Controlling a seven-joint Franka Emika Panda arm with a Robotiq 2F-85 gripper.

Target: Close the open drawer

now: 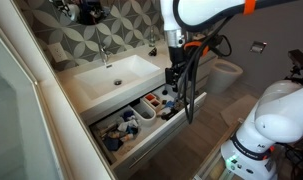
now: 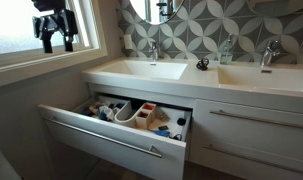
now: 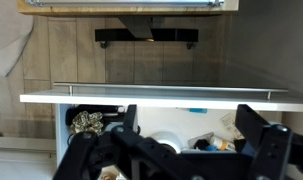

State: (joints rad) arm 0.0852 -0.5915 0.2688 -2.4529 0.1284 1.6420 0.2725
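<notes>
The drawer (image 1: 151,128) under the white sink (image 1: 111,75) stands pulled out, with white divider trays and small toiletries inside. In an exterior view its pale front (image 2: 106,140) carries a long metal bar handle. My gripper (image 1: 181,82) hangs over the drawer's middle, high above the contents. In the wrist view the gripper (image 3: 176,150) is open with its black fingers wide apart and nothing between them. The drawer's inside and the top edge of its front (image 3: 156,97) show beyond the fingers. The gripper shows in the exterior view that faces the vanity.
A second, shut drawer (image 2: 256,120) sits beside the open one. A toilet (image 1: 226,72) stands past the vanity. The robot's white base (image 1: 266,125) is on a stand in front. Taps (image 2: 153,48) and a soap bottle (image 2: 225,50) stand at the tiled wall.
</notes>
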